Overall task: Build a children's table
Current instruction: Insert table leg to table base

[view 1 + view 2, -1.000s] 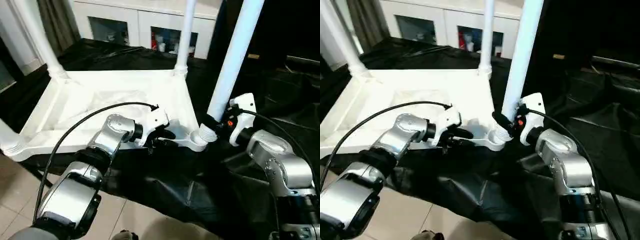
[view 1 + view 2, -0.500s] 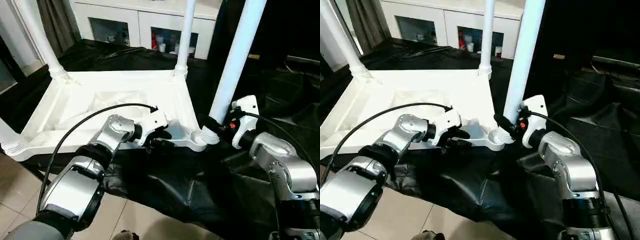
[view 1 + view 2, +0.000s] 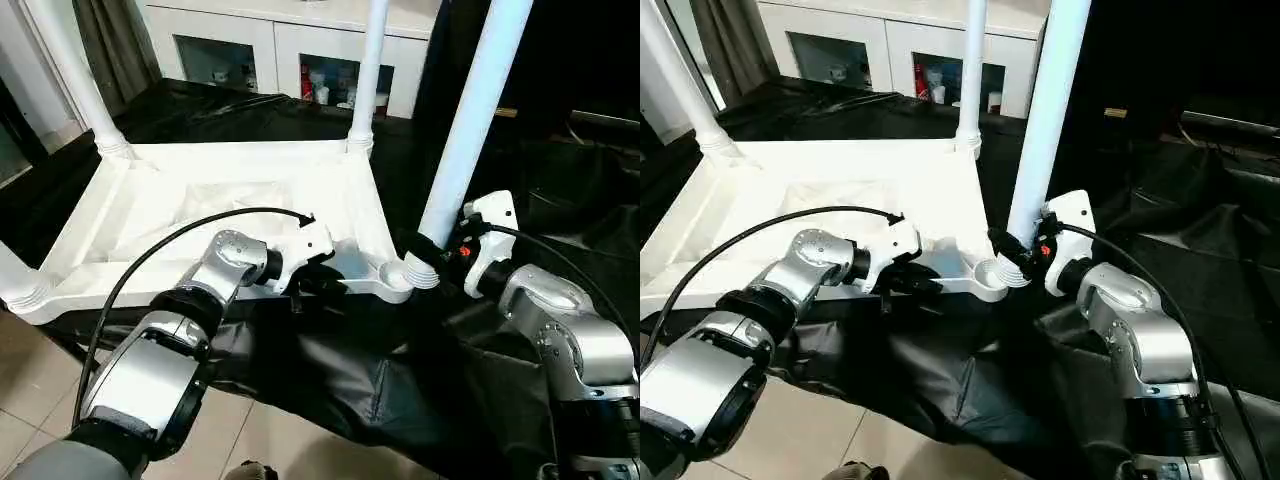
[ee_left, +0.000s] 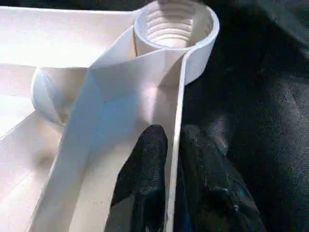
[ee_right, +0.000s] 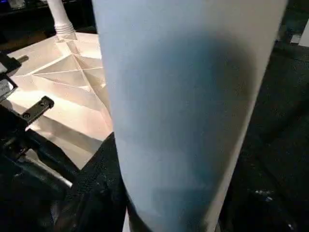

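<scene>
Two cabinet doors (image 3: 280, 55) behind table (image 3: 200, 190); black sheet (image 3: 400, 390)

Table top (image 3: 230, 200) is lying upside down on the black sheet (image 3: 400, 380), legs pointing up. Left gripper (image 4: 169, 145) is sitting on its near rim; right gripper (image 3: 435, 250) is sitting at the near-right leg (image 3: 470, 120). Cabinet (image 3: 290, 40) is standing behind.

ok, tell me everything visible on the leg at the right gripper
Long white tapered plastic tube leg, smooth and glossy, standing nearly upright with a slight lean, its ribbed threaded end just outside the round corner socket of the upturned white plastic table top. The right gripper has its black fingers clasped around the leg just above the threaded end.
</scene>
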